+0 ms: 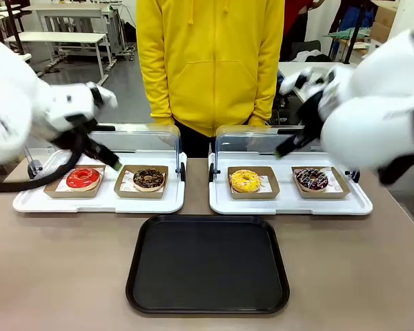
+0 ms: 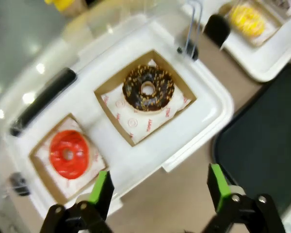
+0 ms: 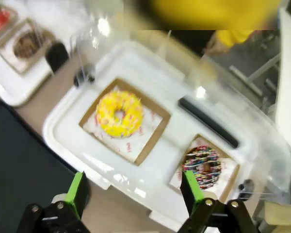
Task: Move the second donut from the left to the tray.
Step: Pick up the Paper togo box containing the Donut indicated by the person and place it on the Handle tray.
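Observation:
The second donut from the left (image 1: 149, 178) (image 2: 148, 89) is a chocolate-glazed ring with light crumbs. It lies in a brown cardboard holder on the left white display tray. The black tray (image 1: 207, 265) (image 2: 266, 141) (image 3: 19, 155) sits on the table in front of both display trays with nothing on it. My left gripper (image 1: 110, 162) (image 2: 160, 184) hovers open above the left display tray's front edge, between the red donut and the chocolate one, holding nothing. Over the right display tray, my right gripper (image 1: 286, 148) (image 3: 133, 187) is open as well, with nothing between its fingers.
A red-glazed donut (image 1: 83, 178) (image 2: 69, 154) lies left of the chocolate one. The right display tray (image 1: 290, 203) holds a yellow donut (image 1: 245, 181) (image 3: 119, 114) and a dark sprinkled donut (image 1: 311, 178) (image 3: 203, 165). Clear lids stand raised behind. A person in a yellow hoodie (image 1: 210, 62) stands at the far side.

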Motion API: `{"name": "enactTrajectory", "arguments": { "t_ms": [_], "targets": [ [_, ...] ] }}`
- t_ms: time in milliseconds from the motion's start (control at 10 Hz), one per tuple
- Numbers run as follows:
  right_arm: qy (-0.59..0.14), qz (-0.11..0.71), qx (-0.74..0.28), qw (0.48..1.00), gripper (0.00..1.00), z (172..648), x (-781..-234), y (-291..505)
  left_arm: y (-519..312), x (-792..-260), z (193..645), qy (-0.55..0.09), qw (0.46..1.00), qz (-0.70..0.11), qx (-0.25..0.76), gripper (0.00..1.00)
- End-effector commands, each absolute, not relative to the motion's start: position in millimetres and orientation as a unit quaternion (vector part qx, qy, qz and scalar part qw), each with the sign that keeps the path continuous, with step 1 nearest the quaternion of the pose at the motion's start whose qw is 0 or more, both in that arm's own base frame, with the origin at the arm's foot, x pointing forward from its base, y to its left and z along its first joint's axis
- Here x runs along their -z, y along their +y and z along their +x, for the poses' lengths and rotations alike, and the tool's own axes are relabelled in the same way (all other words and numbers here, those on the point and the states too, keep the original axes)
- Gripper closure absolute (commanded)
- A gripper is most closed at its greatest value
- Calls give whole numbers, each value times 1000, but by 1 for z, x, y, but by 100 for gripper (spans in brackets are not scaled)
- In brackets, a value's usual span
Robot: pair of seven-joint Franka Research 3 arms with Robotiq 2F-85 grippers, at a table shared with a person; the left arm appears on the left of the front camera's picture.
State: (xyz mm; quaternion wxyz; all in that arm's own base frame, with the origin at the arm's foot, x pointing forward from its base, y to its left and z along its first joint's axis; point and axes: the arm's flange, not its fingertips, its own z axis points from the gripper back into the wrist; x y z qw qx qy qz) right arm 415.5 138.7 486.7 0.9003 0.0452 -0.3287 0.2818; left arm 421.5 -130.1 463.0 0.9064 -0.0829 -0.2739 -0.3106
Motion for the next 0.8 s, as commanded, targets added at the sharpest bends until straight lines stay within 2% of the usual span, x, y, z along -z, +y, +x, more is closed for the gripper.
{"name": "enactTrajectory", "arguments": {
  "t_ms": [0,300,500,700],
  "targets": [
    [-336,102,-289,891,0,400,-536,81,-77,-510,442,-254,892,-136,348,0],
    [-387,164,-304,855,0,365,-569,-48,19,-550,453,-264,847,-203,415,0],
    [-424,191,-309,830,0,347,-563,-114,88,-551,441,-308,798,-251,454,0],
    [-447,216,-319,807,0,343,-554,-154,133,-534,439,-339,779,-288,441,0]
  ]
}}
